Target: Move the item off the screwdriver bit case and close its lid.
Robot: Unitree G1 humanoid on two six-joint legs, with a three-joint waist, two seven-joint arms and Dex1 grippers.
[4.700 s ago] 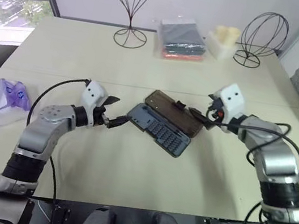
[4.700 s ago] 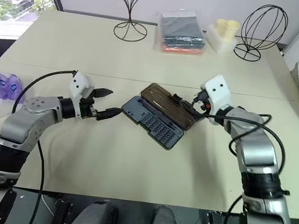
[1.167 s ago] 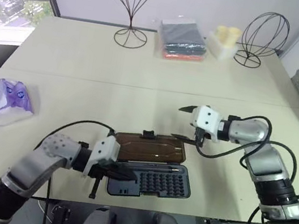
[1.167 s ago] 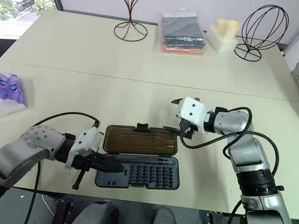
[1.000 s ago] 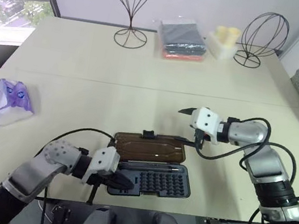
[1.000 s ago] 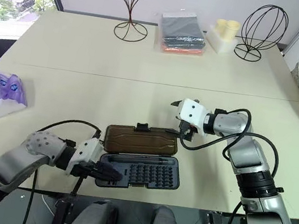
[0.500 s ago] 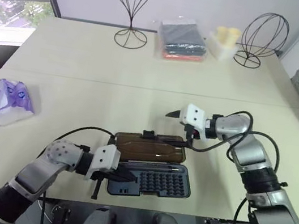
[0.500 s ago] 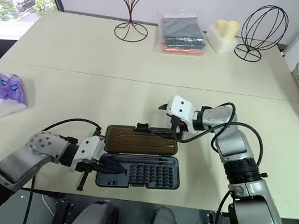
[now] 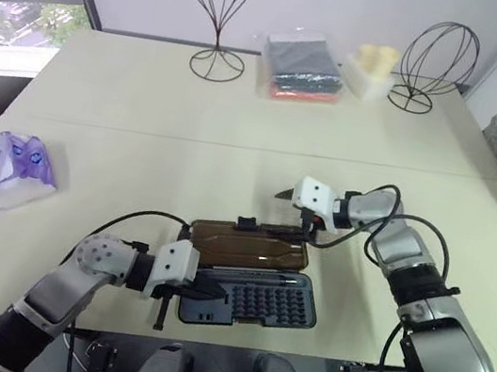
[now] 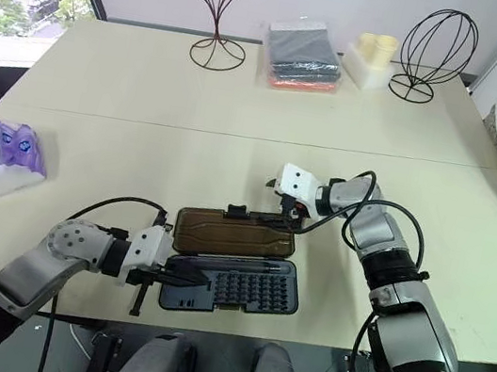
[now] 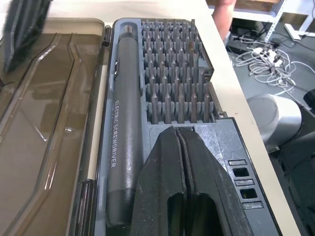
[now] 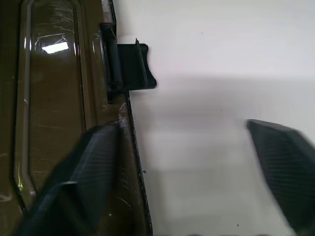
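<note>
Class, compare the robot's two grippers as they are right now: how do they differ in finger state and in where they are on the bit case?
The left gripper has its fingers pressed shut; the right gripper has them spread apart. The left gripper rests over the screwdriver bit case tray, near its end; the right gripper straddles the lid outer edge, near the latch. Both have black fingers and grip nothing.

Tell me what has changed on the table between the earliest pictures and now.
The screwdriver bit case was dragged from mid-table to the near edge and turned square to it. The shut left gripper now rests on the case's left end. The right gripper came in over the far right corner of the lid, fingers apart. The lid lies open as before; the purple-and-white packet stayed at far left.
</note>
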